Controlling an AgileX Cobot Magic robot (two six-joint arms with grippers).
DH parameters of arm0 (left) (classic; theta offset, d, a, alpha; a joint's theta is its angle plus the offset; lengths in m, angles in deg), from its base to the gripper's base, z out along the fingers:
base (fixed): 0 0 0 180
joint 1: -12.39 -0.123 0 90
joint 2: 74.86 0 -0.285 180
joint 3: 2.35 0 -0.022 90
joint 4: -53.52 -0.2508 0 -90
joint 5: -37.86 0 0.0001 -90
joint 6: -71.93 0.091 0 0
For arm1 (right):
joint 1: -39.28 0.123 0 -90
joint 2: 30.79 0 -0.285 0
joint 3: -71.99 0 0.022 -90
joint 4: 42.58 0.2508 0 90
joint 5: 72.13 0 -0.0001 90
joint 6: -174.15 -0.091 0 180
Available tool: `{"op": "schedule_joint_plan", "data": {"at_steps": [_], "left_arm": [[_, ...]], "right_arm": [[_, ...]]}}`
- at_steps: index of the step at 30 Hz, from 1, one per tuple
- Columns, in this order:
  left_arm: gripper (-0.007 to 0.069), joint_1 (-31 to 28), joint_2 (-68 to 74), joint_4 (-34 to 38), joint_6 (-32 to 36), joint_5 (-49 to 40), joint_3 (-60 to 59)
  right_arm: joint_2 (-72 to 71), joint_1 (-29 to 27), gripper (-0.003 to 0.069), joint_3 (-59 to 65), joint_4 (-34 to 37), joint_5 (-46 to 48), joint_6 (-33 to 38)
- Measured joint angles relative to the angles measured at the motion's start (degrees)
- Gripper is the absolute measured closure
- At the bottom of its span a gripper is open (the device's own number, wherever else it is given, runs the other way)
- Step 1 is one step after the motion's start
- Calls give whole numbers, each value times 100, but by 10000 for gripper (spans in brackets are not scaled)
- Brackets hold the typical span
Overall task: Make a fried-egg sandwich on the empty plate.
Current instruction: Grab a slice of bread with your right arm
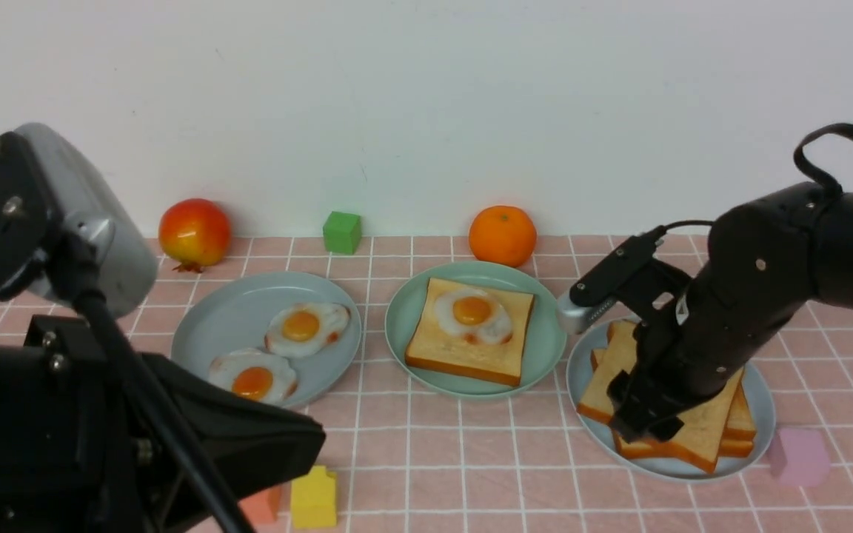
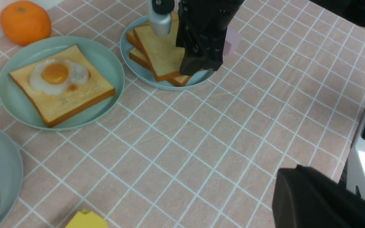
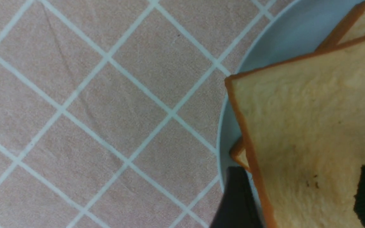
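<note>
The mint-green plate [image 1: 404, 326] sits mid-table and holds one toast slice [image 1: 463, 352] with a fried egg [image 1: 471, 311] on top. To its right, a grey-blue plate [image 1: 765, 400] carries a stack of toast slices [image 1: 700, 437]. My right gripper [image 1: 645, 414] is down at the near-left edge of that stack and open. In the right wrist view the gripper [image 3: 303, 193] straddles the top slice [image 3: 309, 120]: one finger is outside its crust, the other over its face. My left gripper [image 1: 308, 440] hangs shut and empty at the near left.
A grey-blue plate [image 1: 226, 318] on the left holds two fried eggs [image 1: 306, 327]. Along the back wall stand a red fruit [image 1: 194, 232], a green cube [image 1: 342, 232] and an orange [image 1: 502, 235]. A pink block [image 1: 798, 455] and a yellow block [image 1: 314, 497] lie near the front.
</note>
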Motion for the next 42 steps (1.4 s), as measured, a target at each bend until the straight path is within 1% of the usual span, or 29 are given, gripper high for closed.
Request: {"op": "schedule_joint_plan", "data": {"at_steps": [22, 28, 29, 34, 35, 42], "left_arm": [[612, 0, 0, 0, 176, 19, 0], [612, 0, 0, 0, 176, 23, 0], [612, 0, 0, 0, 176, 23, 0], [612, 0, 0, 0, 176, 23, 0], [612, 0, 0, 0, 176, 23, 0], [612, 0, 0, 14, 176, -43, 0]], "right_arm": [[316, 0, 160, -47, -273, -1, -80], [351, 0, 234, -74, -331, 17, -87], [351, 0, 272, -74, -336, 22, -87], [351, 0, 379, -79, -343, 59, -87], [351, 0, 392, -79, -343, 64, -87], [351, 0, 397, -85, -283, 111, -87]]}}
